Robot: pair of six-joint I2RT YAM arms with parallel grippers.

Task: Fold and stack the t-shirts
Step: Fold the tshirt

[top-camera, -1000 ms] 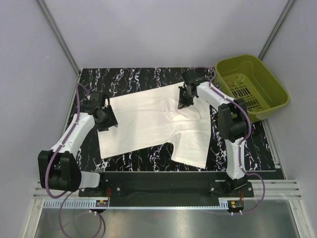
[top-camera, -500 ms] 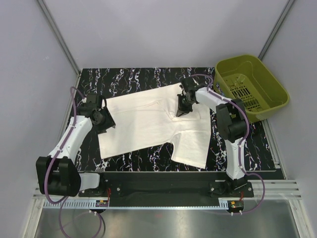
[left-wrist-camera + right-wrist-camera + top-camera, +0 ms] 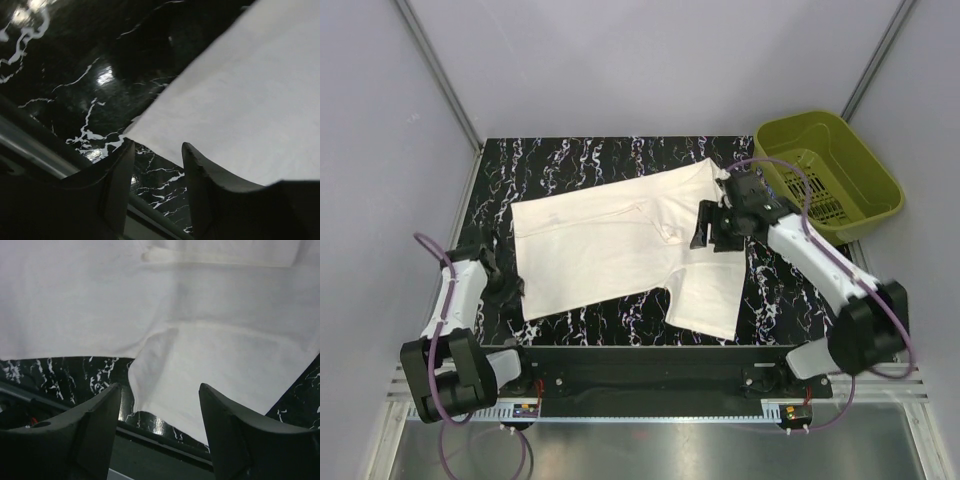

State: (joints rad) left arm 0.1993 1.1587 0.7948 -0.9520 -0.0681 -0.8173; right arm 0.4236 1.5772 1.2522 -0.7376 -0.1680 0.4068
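One off-white t-shirt lies spread on the black marbled table, plain side up, one sleeve pointing to the near edge. My left gripper sits low beside the shirt's near-left corner. In the left wrist view this gripper is open with only table between its fingers, and the t-shirt corner lies just ahead. My right gripper hovers over the shirt's right side. In the right wrist view it is wide open and empty above the t-shirt.
An olive-green plastic basket stands off the table's far right corner, close behind the right arm. Grey walls close in the table on the left, right and back. A black rail runs along the near edge.
The right gripper has opened, let go of the shirt and pulled back toward the right. The left arm has drawn back to the near left, off the shirt's left edge, which now lies flat.
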